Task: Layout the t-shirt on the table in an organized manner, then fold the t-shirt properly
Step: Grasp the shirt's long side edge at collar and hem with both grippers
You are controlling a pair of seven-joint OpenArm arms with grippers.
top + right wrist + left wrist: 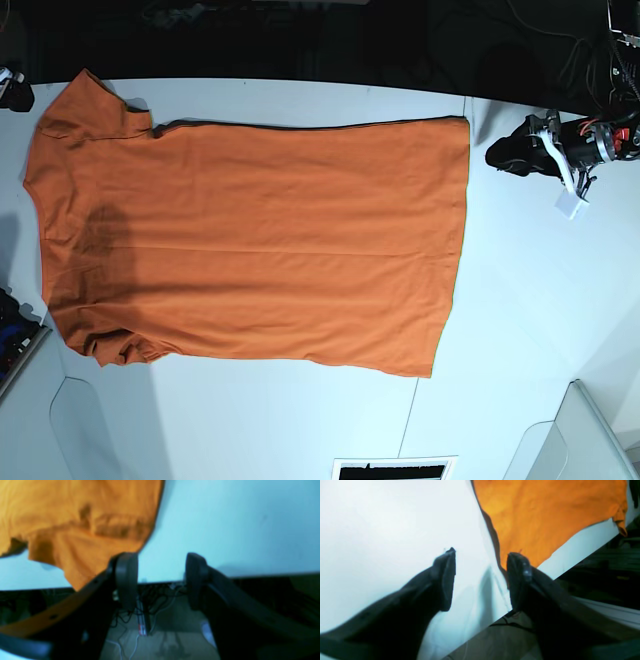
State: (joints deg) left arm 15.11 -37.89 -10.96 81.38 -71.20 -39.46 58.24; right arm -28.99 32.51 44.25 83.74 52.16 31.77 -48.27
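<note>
The orange t-shirt [250,240] lies spread flat on the white table [520,300], sleeves to the left and hem to the right in the base view. My left gripper [500,153] is open and empty just beyond the hem's far corner, close to the table's far edge. In the left wrist view the gripper [482,553] has its jaws wide apart, with the shirt [545,512] corner right by one finger [520,565]. My right gripper [160,555] is open and empty beside the sleeve [75,530]. In the base view it [12,92] barely shows at the far left edge.
Beyond the table's far edge is a dark floor with cables [150,600]. A small white part [573,207] hangs on the left arm. A thin seam [410,420] crosses the table. A dark slot [390,468] sits at the near edge.
</note>
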